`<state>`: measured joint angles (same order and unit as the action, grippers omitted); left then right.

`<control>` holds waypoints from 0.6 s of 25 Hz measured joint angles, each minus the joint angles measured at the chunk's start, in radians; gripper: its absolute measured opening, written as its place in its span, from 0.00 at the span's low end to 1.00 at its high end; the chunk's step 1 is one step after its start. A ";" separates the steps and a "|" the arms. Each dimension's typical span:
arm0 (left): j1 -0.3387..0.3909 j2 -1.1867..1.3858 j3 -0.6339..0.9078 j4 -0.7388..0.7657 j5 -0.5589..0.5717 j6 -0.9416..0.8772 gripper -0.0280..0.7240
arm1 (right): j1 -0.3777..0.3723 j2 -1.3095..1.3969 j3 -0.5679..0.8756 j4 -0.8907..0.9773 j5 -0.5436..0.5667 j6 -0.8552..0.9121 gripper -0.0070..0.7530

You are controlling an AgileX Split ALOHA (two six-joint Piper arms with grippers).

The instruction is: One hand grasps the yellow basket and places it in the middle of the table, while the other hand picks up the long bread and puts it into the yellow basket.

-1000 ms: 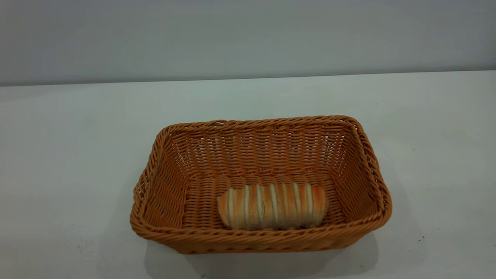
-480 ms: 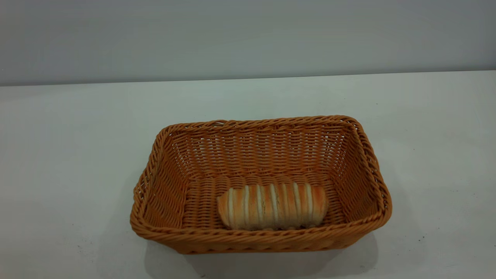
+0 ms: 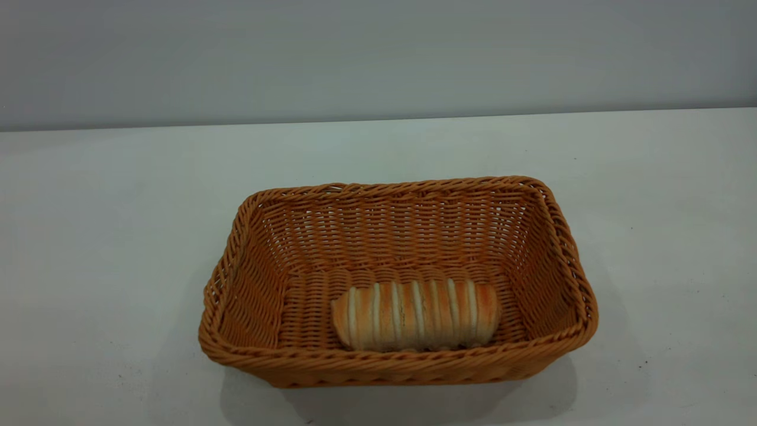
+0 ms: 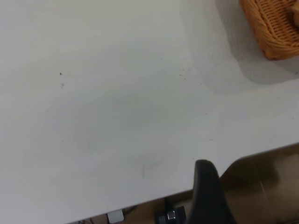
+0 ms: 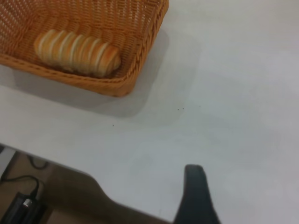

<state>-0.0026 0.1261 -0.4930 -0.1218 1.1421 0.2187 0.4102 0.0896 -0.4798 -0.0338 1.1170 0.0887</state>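
Observation:
The yellow basket (image 3: 402, 364) stands on the white table (image 3: 106, 225), about mid-table. The long bread (image 3: 416, 315) lies inside it on the woven floor, along the near wall. Neither gripper shows in the exterior view. Part of my left gripper (image 4: 205, 196) shows in the left wrist view over the table's edge, far from the basket's corner (image 4: 275, 32). Part of my right gripper (image 5: 195, 196) shows in the right wrist view over bare table, apart from the basket (image 5: 140, 56) and the bread (image 5: 77, 52). Neither holds anything that I can see.
The table's edge (image 5: 93, 179) runs close to both grippers, with floor and cables beyond it. A grey wall (image 3: 378, 59) rises behind the table's far edge. A few dark specks (image 4: 60, 73) dot the tabletop.

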 joint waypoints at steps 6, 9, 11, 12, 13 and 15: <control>0.000 0.000 0.000 0.000 0.000 0.000 0.77 | -0.008 0.000 0.000 0.000 0.000 0.001 0.72; 0.000 0.000 0.000 0.000 0.000 0.000 0.77 | -0.062 0.000 0.000 0.000 0.000 0.001 0.72; 0.000 0.000 0.000 0.000 0.000 0.000 0.77 | -0.119 0.000 0.000 0.000 0.000 0.001 0.72; 0.000 -0.004 0.000 0.000 0.000 0.000 0.77 | -0.147 0.000 0.000 0.000 0.000 0.001 0.72; 0.000 -0.011 0.000 0.000 0.000 0.000 0.77 | -0.183 0.000 0.000 0.000 0.000 0.001 0.72; 0.000 -0.035 0.000 0.000 0.000 0.000 0.77 | -0.252 0.000 0.000 0.000 0.000 0.001 0.72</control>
<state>-0.0023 0.0906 -0.4930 -0.1218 1.1421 0.2187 0.1582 0.0896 -0.4798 -0.0338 1.1170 0.0896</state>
